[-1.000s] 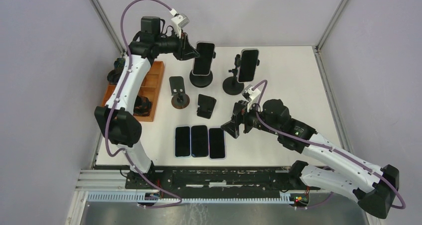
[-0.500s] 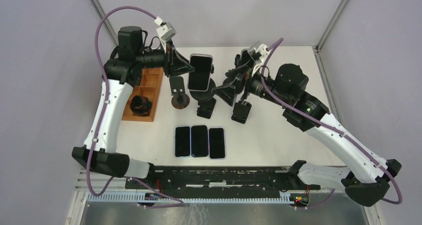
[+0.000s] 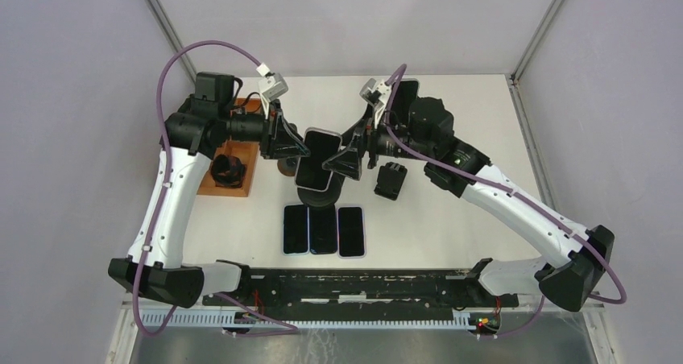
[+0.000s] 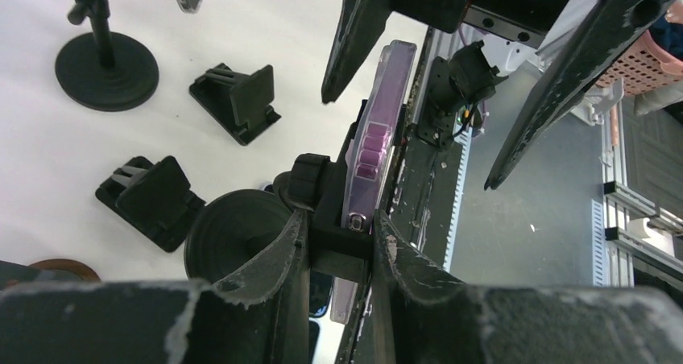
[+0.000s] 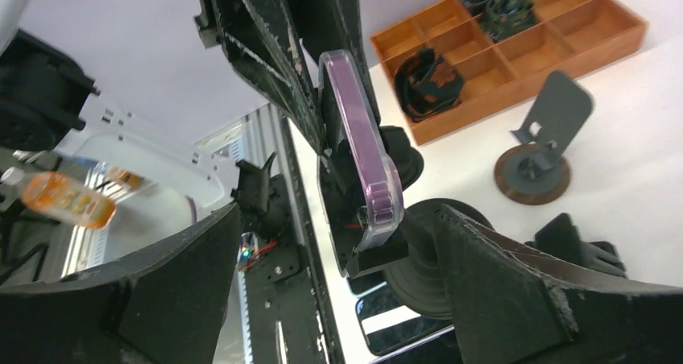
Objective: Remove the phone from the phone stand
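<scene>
A phone in a purple case (image 3: 312,160) stands in the cradle of a black phone stand with a round base (image 3: 316,196), held in the air above the table. My left gripper (image 3: 288,142) is shut on the stand's cradle from the left; the left wrist view shows its fingers (image 4: 340,223) pinching the cradle just below the phone (image 4: 378,130). My right gripper (image 3: 342,159) is open at the phone's right side. In the right wrist view its wide-open fingers (image 5: 338,211) straddle the phone (image 5: 358,150) without touching it.
Three phones (image 3: 322,229) lie flat side by side in front of the stand. A small black stand (image 3: 391,180) sits to the right, and a brown-based stand (image 5: 536,167) lies behind. A wooden tray (image 3: 233,179) is at the left. Another stand (image 4: 105,66) stands at the back.
My left gripper has brought the stand with the phone forward from the back of the table. My right arm swung up and left, and its open jaws now flank the phone.
</scene>
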`<state>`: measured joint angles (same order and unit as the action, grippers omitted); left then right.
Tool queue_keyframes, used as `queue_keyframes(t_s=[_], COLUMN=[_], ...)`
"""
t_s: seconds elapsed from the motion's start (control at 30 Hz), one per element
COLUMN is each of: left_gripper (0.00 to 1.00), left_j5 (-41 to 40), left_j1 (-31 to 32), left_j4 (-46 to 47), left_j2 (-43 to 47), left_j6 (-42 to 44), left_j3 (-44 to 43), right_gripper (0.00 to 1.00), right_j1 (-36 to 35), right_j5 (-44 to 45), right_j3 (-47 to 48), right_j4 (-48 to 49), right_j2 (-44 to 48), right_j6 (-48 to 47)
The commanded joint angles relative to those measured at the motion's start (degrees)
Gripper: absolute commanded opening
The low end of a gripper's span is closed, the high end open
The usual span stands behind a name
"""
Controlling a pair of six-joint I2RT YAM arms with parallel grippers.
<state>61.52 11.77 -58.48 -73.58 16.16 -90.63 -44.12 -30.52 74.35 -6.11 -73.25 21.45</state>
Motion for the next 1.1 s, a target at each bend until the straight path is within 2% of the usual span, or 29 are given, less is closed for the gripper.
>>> queue_keyframes(t_s=[0.0,0.23,0.47,0.5,0.57,0.63,0.67,0.73,0.83,0.87,0.9,1.07], left_gripper=[0.02,0.02,0.02,0.02,0.02,0.02,0.08,0.33,0.80,0.91,0.98,1.00], left_j5=[6.80,7.60,7.62,7.72,7.77,7.53,7.25,6.42,4.39,3.66,2.97,0.58], left_j1=[0.61,1.31,1.68,1.68,1.72,1.76,1.77,1.77,1.77,1.77,1.77,1.69], left_j4=[-2.12,-7.65,-10.43,-10.42,-10.51,-10.52,-10.47,-10.45,-11.46,-11.61,-11.66,-11.40], left_j2=[1.45,0.93,0.64,0.68,0.64,0.53,0.45,0.37,0.72,1.09,1.56,4.00], left_j6=[6.05,11.64,14.15,14.23,14.42,14.55,14.70,15.06,16.30,16.83,17.18,18.57], left_j3=[-1.57,-1.06,-1.22,-1.22,-1.21,-0.94,-0.77,-0.53,-0.59,-0.53,-0.50,-0.47], right_gripper=[0.90,0.77,0.53,0.47,0.29,0.04,0.00,0.00,0.00,0.00,0.00,0.00], right_j1=[0.00,0.01,0.04,0.06,0.01,0.09,0.13,0.17,0.73,1.03,1.31,3.36], right_j5=[-6.75,-8.54,-10.58,-10.82,-10.87,-10.65,-10.39,-9.70,-9.88,-10.06,-10.08,-11.60], right_j3=[-2.64,-4.21,-3.74,-4.13,-4.95,-5.50,-5.57,-5.80,-7.62,-8.46,-9.00,-12.23], right_j4=[8.05,11.43,13.24,13.95,14.97,15.89,15.95,16.70,21.07,22.53,23.58,25.86], right_j2=[0.05,-1.75,-4.34,-4.38,-4.27,-4.01,-3.92,-3.55,-2.20,-1.59,-0.97,2.50], right_j6=[2.75,5.03,6.71,6.99,7.50,8.06,8.24,9.42,13.24,14.48,15.49,19.41])
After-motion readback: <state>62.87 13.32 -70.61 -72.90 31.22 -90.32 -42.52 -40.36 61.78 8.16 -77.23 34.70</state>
